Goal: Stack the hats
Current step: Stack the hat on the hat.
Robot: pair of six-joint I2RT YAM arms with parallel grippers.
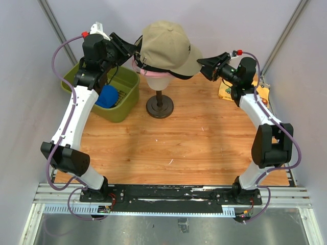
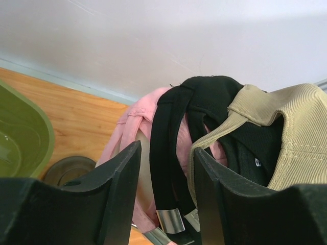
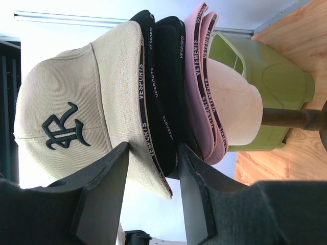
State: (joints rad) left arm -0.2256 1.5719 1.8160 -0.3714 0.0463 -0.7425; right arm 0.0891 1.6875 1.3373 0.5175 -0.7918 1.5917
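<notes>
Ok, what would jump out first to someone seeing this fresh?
A stack of caps, beige cap on top, sits on the mannequin head at back centre. The left gripper and right gripper flank it, jaws open. A blue cap lies in the green bin, back left.

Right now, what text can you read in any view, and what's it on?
"VESPORTS": repeated on the black tape edging the beige cap, right wrist view.
"VETEMENS", last letters unsure: repeated on the trim of the pink cap.
Dark embroidered monogram on the beige cap's front: looks like an "R", not certain.
Trim lettering on the black cap: also "VESPORTS", repeated.
White mark, left wrist view: too small.
</notes>
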